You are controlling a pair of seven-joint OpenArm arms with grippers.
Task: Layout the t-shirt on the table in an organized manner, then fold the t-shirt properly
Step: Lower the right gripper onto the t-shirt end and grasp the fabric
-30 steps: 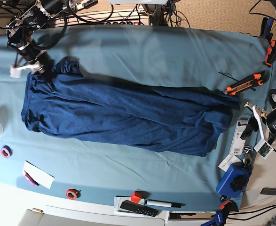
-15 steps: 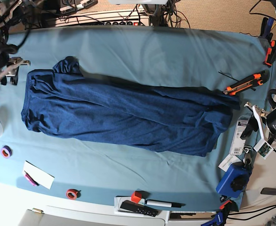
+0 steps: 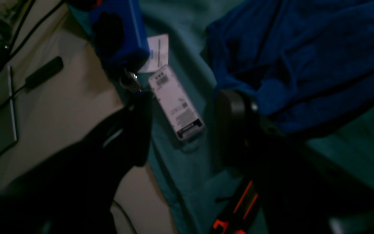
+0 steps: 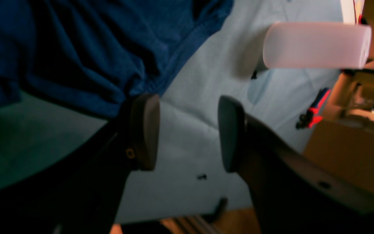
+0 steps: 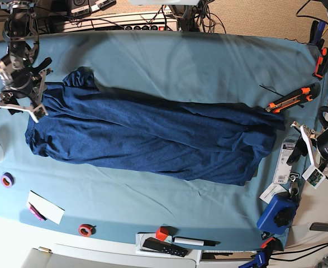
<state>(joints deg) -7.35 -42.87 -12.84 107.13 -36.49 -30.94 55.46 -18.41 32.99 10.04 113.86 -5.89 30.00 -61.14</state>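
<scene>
Soft, heathered navy t-shirt (image 5: 147, 137), rumpled into a long band, lies across the middle of the teal-draped table (image 5: 208, 61); right gripper (image 5: 19, 89), jaws apart and empty, hovers over its 9 o'clock end, while left gripper (image 5: 313, 153), jaws apart, rests off the 3 o'clock edge.
</scene>
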